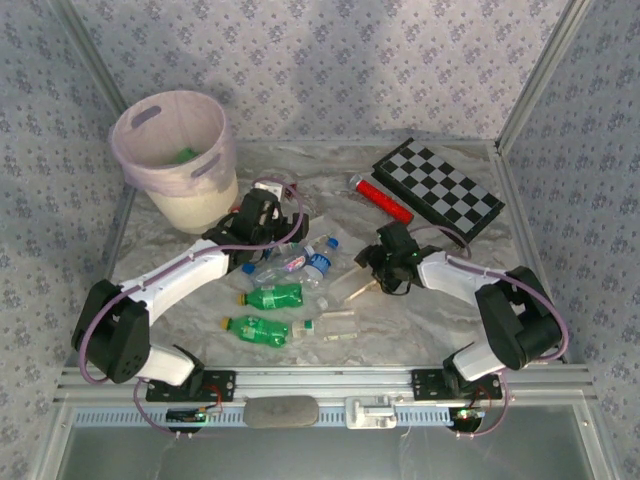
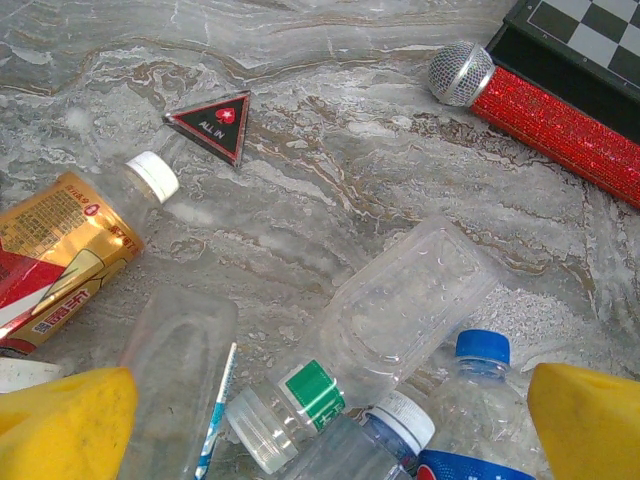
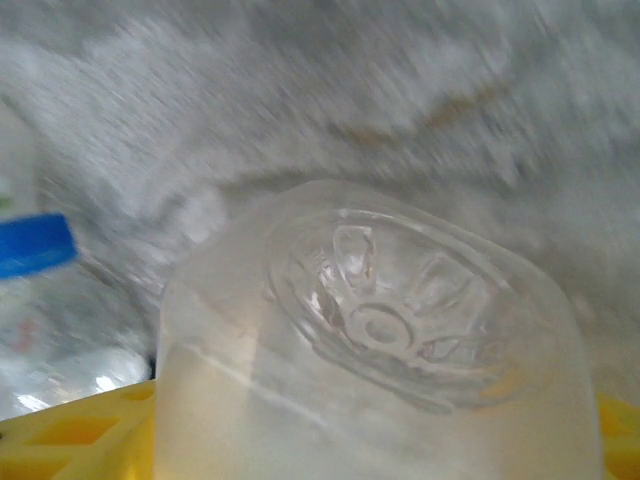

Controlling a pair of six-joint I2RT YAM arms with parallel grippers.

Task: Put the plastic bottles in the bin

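Clamped in the right gripper [image 1: 374,281], yellow pads [image 3: 70,440] against either side: a clear bottle [image 3: 370,350], moulded base toward the wrist camera, nothing visible inside. Hard to tell whether lifted or resting on the marbled table [image 1: 440,300]. Just left of it in that blurred view, a blue cap [image 3: 30,245]. Across at the left gripper [image 2: 325,428], spread wide and holding nothing, yellow fingers [image 2: 65,425] apart above the scattered plastic bottles [image 1: 290,265]. Between those fingers: an empty bottle with a green band [image 2: 400,300] at its neck, on its side, and a blue-capped bottle [image 2: 480,395] touching it. Off to the left, a gold-and-red labelled bottle [image 2: 60,250] with a white cap, also on its side. Farther out, a small red-and-black triangle [image 2: 215,122], then the mesh head of a glittering red bar [image 2: 560,115] just beside the chessboard [image 1: 438,187]. Seen from above, nearer the arm bases: two green bottles [image 1: 275,296] [image 1: 258,330] lying flat, well apart from the bin. At the table's far left corner, upright: the pale pink bin [image 1: 190,205], with something green [image 1: 187,155] inside near its wall, too small to name. Out on the table between the two arms, all the other bottles in view.
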